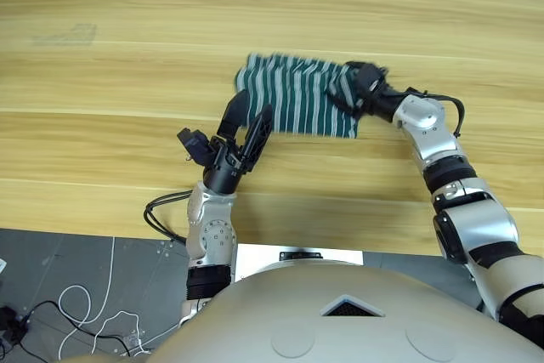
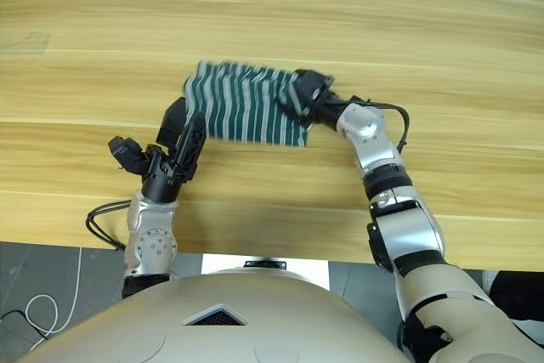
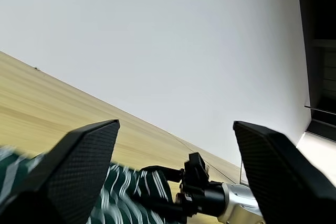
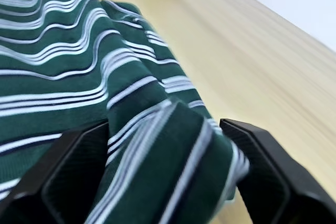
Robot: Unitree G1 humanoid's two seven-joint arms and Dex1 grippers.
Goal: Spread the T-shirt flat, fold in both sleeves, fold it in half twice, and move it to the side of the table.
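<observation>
The left claw (image 1: 253, 106) stands released, its fingers spread wide with nothing between them, at the near left corner of the T-shirt (image 1: 293, 104). Whether a fingertip touches the cloth I cannot tell. The shirt lies as a compact green-striped packet on the worktop (image 1: 127, 82), already folded small, so the step in hand looks like the shift to the side. The right claw (image 1: 355, 89) is clenched on the packet's right edge. To do this well, it should keep that bite deep enough to catch every layer and draw the packet low and level, so the free left end does not trail open. The left claw could steady that end. The head views give the packet's outline and both arms' places. The right wrist view adds the grip itself, with cloth bunched thickly between both fingers (image 4: 68, 177). The left wrist view shows the open gap.
</observation>
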